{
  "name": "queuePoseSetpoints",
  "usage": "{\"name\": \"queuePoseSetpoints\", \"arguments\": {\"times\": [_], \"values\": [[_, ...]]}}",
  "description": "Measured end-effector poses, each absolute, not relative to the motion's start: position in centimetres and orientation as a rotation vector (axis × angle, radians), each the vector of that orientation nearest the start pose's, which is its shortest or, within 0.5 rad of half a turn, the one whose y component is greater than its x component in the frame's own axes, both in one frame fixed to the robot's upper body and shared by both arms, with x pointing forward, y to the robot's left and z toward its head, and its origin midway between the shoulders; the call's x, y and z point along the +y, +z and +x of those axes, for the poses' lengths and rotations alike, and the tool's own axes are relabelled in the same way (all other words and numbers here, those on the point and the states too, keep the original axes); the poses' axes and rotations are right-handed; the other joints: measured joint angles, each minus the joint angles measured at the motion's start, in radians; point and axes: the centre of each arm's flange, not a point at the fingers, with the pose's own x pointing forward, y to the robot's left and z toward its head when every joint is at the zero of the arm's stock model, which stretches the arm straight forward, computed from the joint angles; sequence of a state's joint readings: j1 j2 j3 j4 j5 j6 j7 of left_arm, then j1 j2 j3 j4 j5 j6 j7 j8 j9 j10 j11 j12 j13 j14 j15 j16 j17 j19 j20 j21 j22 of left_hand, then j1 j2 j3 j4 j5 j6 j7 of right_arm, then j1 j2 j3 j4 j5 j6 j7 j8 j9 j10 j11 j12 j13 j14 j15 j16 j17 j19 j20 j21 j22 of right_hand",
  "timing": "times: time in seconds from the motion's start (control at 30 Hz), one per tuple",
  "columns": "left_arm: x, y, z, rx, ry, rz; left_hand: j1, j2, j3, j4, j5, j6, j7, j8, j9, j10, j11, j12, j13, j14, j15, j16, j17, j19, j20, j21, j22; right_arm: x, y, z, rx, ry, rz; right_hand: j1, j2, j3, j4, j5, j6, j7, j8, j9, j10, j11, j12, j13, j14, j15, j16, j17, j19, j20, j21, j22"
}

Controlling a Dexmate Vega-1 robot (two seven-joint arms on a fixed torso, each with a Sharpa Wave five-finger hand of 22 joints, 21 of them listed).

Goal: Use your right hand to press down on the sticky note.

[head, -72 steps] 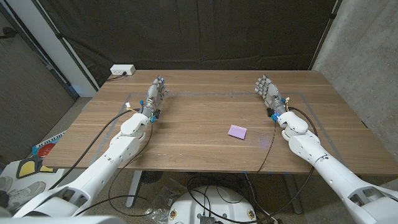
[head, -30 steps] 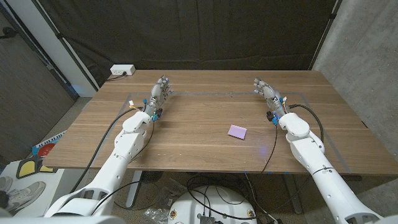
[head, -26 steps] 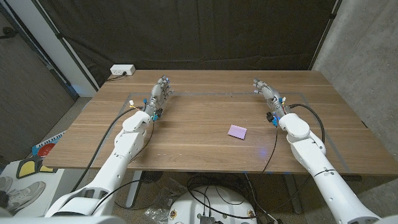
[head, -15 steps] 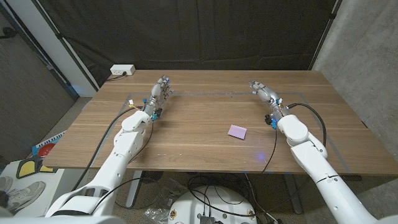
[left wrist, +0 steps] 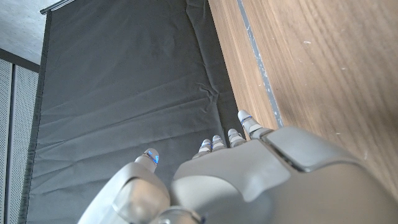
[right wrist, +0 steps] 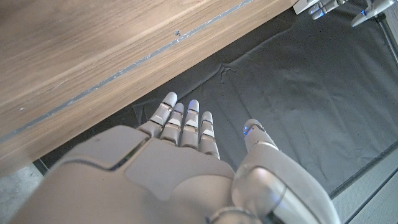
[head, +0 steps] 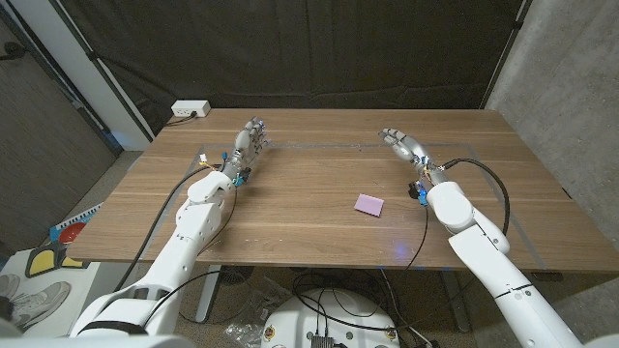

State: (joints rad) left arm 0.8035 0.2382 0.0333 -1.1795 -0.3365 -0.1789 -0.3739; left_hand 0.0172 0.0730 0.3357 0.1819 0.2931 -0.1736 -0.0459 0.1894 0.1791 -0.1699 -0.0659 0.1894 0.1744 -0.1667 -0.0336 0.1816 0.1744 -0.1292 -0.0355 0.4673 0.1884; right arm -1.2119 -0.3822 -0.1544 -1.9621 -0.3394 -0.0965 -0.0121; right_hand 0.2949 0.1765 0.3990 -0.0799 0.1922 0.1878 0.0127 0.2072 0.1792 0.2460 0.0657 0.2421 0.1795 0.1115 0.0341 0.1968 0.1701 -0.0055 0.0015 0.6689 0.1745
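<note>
Your right hand hovered empty, fingers extended, well beyond the sticky note, apparently readying a flat press; the left hand waited far off, also empty.

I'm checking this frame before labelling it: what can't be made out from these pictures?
- Sticky note, head view: too small to tell whether anything is written on it or whether it lies fully flat.
- Right hand, head view: too small to tell if it touches the table; right wrist view shows its palm, hiding the back.
- Left hand: back hidden by its own palm in the left wrist view.
</note>
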Motion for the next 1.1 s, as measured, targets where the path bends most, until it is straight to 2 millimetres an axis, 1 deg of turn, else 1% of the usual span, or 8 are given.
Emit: {"name": "queuePoseSetpoints", "arguments": {"times": [0.1, 0.13, 0.4, 0.53, 0.57, 0.67, 0.8, 1.1], "values": [[28.9, -2.0, 67.1, -0.577, -0.322, 0.001, 0.0, 0.0, 0.0, 0.0, 0.0, 0.0, 0.0, 0.0, 0.0, 0.0, 0.0, 0.0, 0.0, 0.0, 0.0, 0.0, 0.0, 0.0, 0.0, 0.0, 0.0, -21.6, -2.4, 53.1, -0.665, 0.011, -0.708, 0.002, 0.002, 0.002, -0.002, 0.0, 0.0, 0.0, 0.0, 0.0, 0.004, 0.003, 0.0, 0.0, 0.0, 0.0, 0.0, 0.0, 0.003, 0.004, 0.0, 0.0], [28.9, -1.9, 67.6, -0.572, -0.321, -0.007, 0.0, 0.0, 0.0, 0.0, 0.0, 0.0, 0.0, 0.0, 0.0, 0.0, 0.0, 0.0, 0.0, 0.0, 0.0, 0.0, 0.0, 0.0, 0.0, 0.0, 0.0, -22.1, -2.7, 53.3, -0.628, -0.049, -0.794, 0.002, 0.001, 0.007, -0.001, 0.0, 0.002, -0.002, 0.0, 0.0, 0.006, 0.001, 0.0, 0.0, 0.002, -0.002, 0.0, 0.0, 0.004, 0.004, 0.0, 0.0], [28.5, -1.7, 67.9, -0.571, -0.336, -0.004, 0.0, 0.0, 0.0, 0.0, 0.0, 0.0, 0.0, 0.0, 0.0, 0.0, 0.0, 0.0, 0.0, 0.0, 0.0, 0.0, 0.0, 0.0, 0.0, 0.0, 0.0, -21.2, -3.0, 51.7, -0.61, -0.077, -0.921, 0.023, 0.005, 0.011, -0.005, -0.004, 0.041, 0.005, 0.004, 0.0, 0.029, -0.022, 0.0, 0.0, 0.025, -0.011, 0.0, 0.0, 0.015, 0.002, 0.0, 0.0], [28.4, -1.6, 68.1, -0.569, -0.337, -0.008, 0.0, 0.0, 0.0, 0.0, 0.0, 0.0, 0.0, 0.0, 0.0, 0.0, 0.0, 0.0, 0.0, 0.0, 0.0, 0.0, 0.0, 0.0, 0.0, 0.0, 0.0, -21.6, -3.2, 51.9, -0.584, -0.103, -0.968, 0.032, 0.003, 0.018, -0.004, -0.004, 0.046, 0.0, 0.004, 0.0, 0.049, -0.031, 0.0, 0.0, 0.045, -0.02, 0.008, 0.0, 0.031, 0.003, 0.0, 0.005], [28.2, -1.5, 68.1, -0.572, -0.345, 0.0, 0.0, 0.0, 0.0, 0.0, 0.0, 0.0, 0.0, 0.0, 0.0, 0.0, 0.0, 0.0, 0.0, 0.0, 0.0, 0.0, 0.0, 0.0, 0.0, 0.0, 0.0, -20.5, -3.1, 50.9, -0.604, -0.083, -0.988, 0.032, 0.003, 0.018, -0.004, -0.004, 0.046, 0.0, 0.004, 0.0, 0.054, -0.036, 0.0, 0.0, 0.047, -0.022, 0.008, 0.003, 0.034, 0.006, 0.0, 0.005], [28.0, -1.6, 68.2, -0.571, -0.351, 0.0, 0.0, 0.0, 0.0, 0.0, 0.0, 0.0, 0.0, 0.0, 0.0, 0.0, 0.0, 0.0, 0.0, 0.0, 0.0, 0.0, 0.0, 0.0, 0.0, 0.0, 0.0, -20.2, -3.2, 50.5, -0.598, -0.081, -1.026, 0.036, -0.001, 0.018, -0.004, -0.004, 0.044, -0.002, 0.0, 0.0, 0.059, -0.049, 0.0, 0.0, 0.05, -0.021, 0.008, 0.005, 0.041, 0.005, 0.005, 0.005], [27.9, -1.5, 68.3, -0.57, -0.352, -0.002, 0.0, 0.0, 0.0, 0.0, 0.0, 0.0, 0.0, 0.0, 0.0, 0.0, 0.0, 0.0, 0.0, 0.0, 0.0, 0.0, 0.0, 0.0, 0.0, 0.0, 0.0, -20.4, -3.4, 50.6, -0.574, -0.09, -1.064, 0.04, 0.003, 0.021, -0.007, -0.004, 0.045, -0.007, 0.0, 0.0, 0.059, -0.049, 0.0, 0.0, 0.059, -0.023, 0.008, 0.005, 0.043, 0.004, 0.005, 0.005], [27.5, -1.4, 68.4, -0.57, -0.359, 0.004, 0.0, 0.0, 0.0, 0.0, 0.0, 0.0, 0.0, 0.0, 0.0, 0.0, 0.0, 0.0, 0.0, 0.0, 0.0, 0.0, 0.0, 0.0, 0.0, 0.0, 0.0, -18.9, -3.9, 49.7, -0.563, -0.049, -1.17, 0.049, 0.004, 0.035, -0.001, -0.004, 0.05, -0.022, -0.004, 0.0, 0.077, -0.067, 0.0, 0.0, 0.095, -0.049, 0.008, 0.005, 0.069, 0.005, 0.005, 0.005]]}}
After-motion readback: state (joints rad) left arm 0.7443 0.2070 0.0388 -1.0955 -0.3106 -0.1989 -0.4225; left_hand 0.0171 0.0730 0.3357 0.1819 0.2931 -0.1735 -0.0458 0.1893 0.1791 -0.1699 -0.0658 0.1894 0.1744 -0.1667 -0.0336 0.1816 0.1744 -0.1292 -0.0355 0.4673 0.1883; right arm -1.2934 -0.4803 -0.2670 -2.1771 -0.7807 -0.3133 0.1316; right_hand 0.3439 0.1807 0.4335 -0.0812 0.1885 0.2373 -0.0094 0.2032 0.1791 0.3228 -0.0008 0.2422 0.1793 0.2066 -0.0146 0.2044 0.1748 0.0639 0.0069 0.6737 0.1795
